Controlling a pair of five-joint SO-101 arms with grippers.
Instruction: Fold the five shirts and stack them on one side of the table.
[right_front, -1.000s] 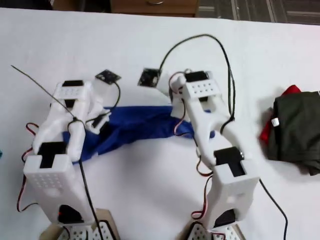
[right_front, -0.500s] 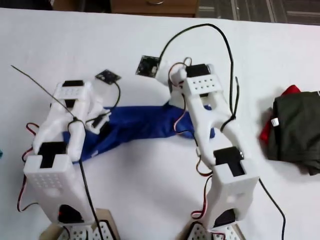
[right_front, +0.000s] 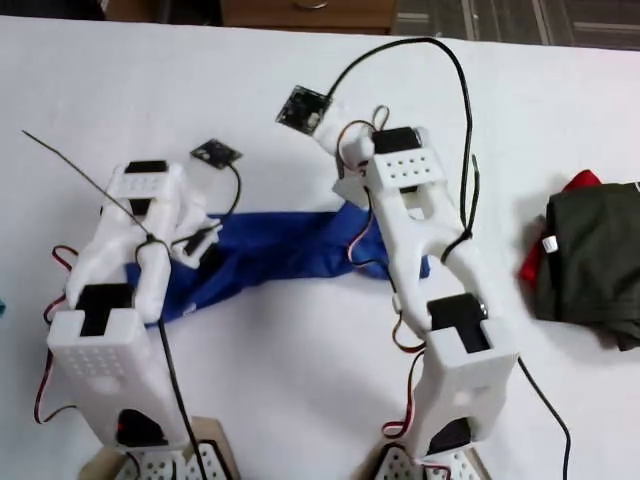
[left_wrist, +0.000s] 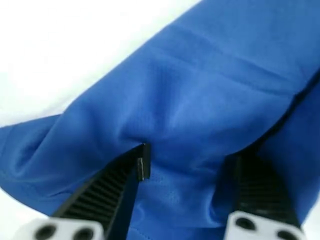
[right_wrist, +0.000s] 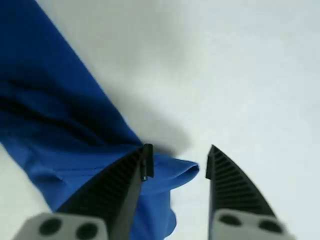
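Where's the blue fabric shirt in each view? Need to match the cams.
High view: crumpled blue fabric shirt stretched across the white table between both arms.
Left wrist view: shirt spread beneath the left gripper.
Right wrist view: its end at the open right gripper.
Shared landmark: the white table.

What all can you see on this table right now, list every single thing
table: one, white, under everything
blue shirt: one, blue, loose on the table between the arms
folded shirts: at least two, dark green over red, stacked beside the right arm at the table edge
cables: several, black and red, along the arms
left arm, right arm: two, white, side by side
left tool: one, black fingers, open on the blue shirt
right tool: one, black fingers, open at the shirt's end
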